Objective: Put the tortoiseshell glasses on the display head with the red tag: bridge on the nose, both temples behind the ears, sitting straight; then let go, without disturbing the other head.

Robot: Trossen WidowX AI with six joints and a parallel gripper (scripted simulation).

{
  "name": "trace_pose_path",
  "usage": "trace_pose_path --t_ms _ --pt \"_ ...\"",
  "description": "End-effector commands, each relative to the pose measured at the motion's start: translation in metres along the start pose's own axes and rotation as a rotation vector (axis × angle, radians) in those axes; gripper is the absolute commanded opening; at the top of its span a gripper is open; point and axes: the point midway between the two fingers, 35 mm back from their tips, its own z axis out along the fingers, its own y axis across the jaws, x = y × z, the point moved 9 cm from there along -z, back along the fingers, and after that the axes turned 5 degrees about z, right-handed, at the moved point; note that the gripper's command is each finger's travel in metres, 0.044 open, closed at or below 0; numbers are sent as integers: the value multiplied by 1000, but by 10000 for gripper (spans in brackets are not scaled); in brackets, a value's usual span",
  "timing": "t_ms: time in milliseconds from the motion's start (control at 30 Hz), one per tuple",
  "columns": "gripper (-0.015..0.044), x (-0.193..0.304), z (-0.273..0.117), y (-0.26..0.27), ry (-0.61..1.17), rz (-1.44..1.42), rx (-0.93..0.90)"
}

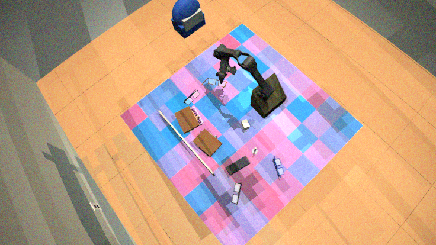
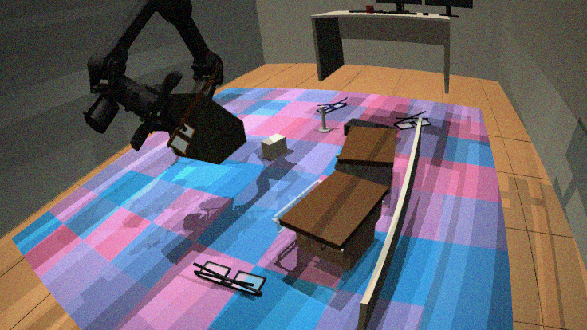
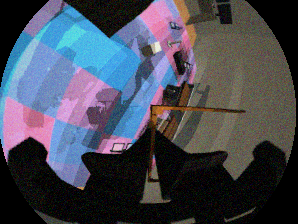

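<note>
1. On the patchwork mat [image 1: 301, 108] [image 2: 447, 213], seen from the top, the arm [image 1: 257, 74] [image 2: 187, 30] bends over from its base [image 1: 275, 105] [image 2: 230, 137]. The gripper [image 1: 221, 81] [image 2: 158, 112] [image 3: 150, 131] holds the tortoiseshell glasses [image 1: 211, 81] [image 2: 179, 144] [image 3: 153, 145]. Black glasses [image 1: 192, 96] [image 2: 230, 279] lie near two brown boards [image 1: 187, 119] [image 1: 208, 142] [image 2: 336, 209] [image 2: 367, 143]. A long pale bar [image 1: 186, 143] [image 2: 391, 241] runs beside the boards. Past them are a dark block [image 1: 237, 165], a small stand [image 1: 254, 151] [image 2: 323, 120], blue glasses [image 1: 276, 167] [image 2: 331, 105] and another dark-framed pair [image 1: 236, 193] [image 2: 411, 123].

2. In the exterior view, the tortoiseshell glasses hang tilted at the gripper, above the mat and well apart from the boards; their lenses are low and the temples reach upward. The pale cube [image 1: 245, 123] [image 2: 273, 147] [image 3: 156, 47] sits between the base and the boards. A desk [image 2: 381, 16] stands behind.

3. From the wrist, the fingers are nearly together, closed on the tortoiseshell glasses. One orange-brown length rises between them and another extends sideways from its top. Which part is pinched, I cannot tell.
</note>
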Motion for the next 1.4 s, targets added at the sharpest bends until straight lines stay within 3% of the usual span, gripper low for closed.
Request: trace_pose_path --t_ms 0,767,1367 --pt "0 0 0 0 2 -7 -1" --pt "0 0 0 -1 1 -28 -5" --pt "0 -3 26 -39 -82 -744 -122"
